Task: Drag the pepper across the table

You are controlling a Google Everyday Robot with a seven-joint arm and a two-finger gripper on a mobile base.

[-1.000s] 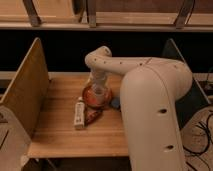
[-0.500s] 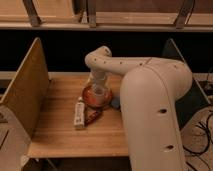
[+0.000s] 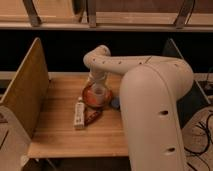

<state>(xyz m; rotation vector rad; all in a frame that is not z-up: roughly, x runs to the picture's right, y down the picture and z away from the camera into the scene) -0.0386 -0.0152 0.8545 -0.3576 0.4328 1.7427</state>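
The pepper [image 3: 92, 116] is a small dark red-brown tapered piece lying on the light wooden table [image 3: 60, 132], just right of the white tube [image 3: 79, 113] and in front of the round orange-red dish with a white cup [image 3: 97, 94]. My white arm reaches from the right over the table's back. The gripper [image 3: 96, 80] hangs at the arm's end right behind and above the dish, a short way behind the pepper and apart from it.
Upright wooden side panels stand at the left [image 3: 25, 92] and right [image 3: 172, 50] ends of the table. A small blue thing [image 3: 115, 103] lies by the dish, partly hidden by my arm. My arm's bulky body covers the table's right half.
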